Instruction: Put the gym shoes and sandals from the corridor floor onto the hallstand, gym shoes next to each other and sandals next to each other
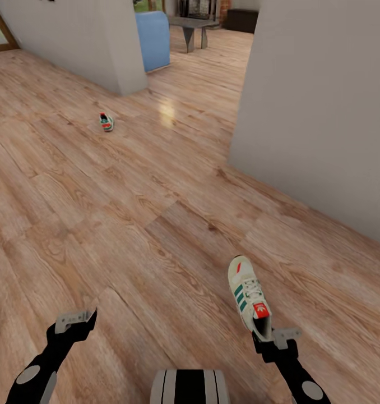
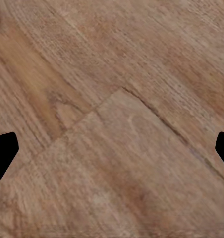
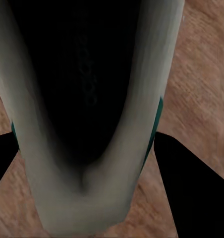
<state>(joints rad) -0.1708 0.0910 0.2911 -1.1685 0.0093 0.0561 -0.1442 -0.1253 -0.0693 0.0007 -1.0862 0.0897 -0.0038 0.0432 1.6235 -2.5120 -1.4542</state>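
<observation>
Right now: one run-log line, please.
right gripper: shut on gym shoe | left gripper: open | second gym shoe: on floor ahead

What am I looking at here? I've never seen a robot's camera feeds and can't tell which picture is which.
These are simulator renders from a wheeled robot with two arms. The big picture comes from a camera on its head, looking down over both arms at a wooden floor. The other two come from cameras near each gripper, looking along its fingers.

The right gripper holds a white sneaker with green stripes by its heel end, toe pointing away from the robot. In the right wrist view you look straight into that shoe's dark opening.

The left gripper is open and holds nothing; its wrist view shows bare floor planks between the dark fingertips.

The second sneaker lies farther off on the floor, near a grey wall corner.
</observation>
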